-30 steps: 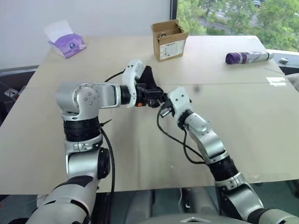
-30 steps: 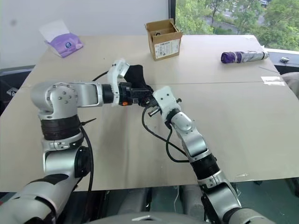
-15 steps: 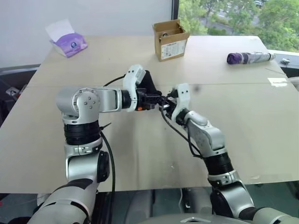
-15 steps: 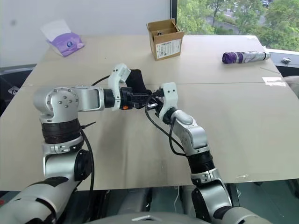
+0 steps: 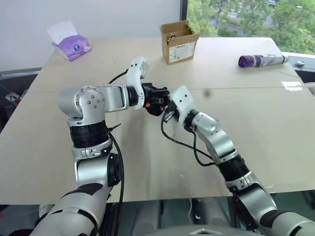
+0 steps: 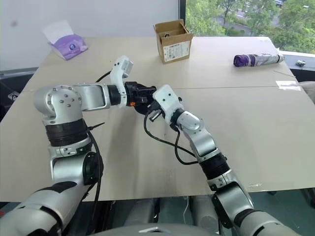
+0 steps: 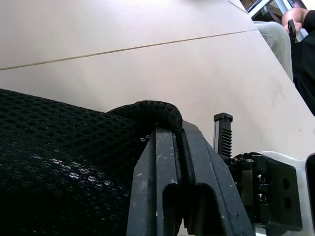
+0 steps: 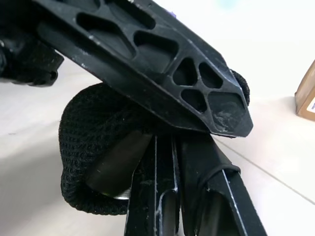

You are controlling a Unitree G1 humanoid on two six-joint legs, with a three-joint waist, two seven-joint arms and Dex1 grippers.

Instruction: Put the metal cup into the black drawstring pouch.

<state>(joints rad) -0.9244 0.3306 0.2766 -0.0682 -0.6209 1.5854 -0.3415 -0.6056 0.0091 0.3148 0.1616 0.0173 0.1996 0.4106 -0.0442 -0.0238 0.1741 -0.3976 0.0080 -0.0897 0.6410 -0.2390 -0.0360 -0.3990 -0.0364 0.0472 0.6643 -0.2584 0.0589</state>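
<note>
My left gripper [image 5: 156, 102] is shut on the rim of the black drawstring pouch [image 7: 59, 162], a soft mesh bag held above the middle of the table [image 5: 256, 123]. In the right wrist view the pouch's mouth [image 8: 74, 142] gapes, and the dull steel side of the metal cup [image 8: 115, 160] shows inside it. My right gripper [image 5: 166, 109] is shut and pressed against that same rim, just under the left fingers [image 8: 147, 64]. Whether it pinches any fabric is hidden. A right finger [image 7: 222, 135] stands beside the left ones.
A brown cardboard box [image 5: 178, 41] stands at the back centre. A purple tissue pack [image 5: 71, 45] lies back left and a purple cylinder [image 5: 261, 60] back right. A seated person [image 7: 295, 34] is beyond the table's right side.
My right gripper has swung left and turned in close under the left fingers. The pouch, earlier sticking up behind the left gripper, now sits low between the two grippers.
</note>
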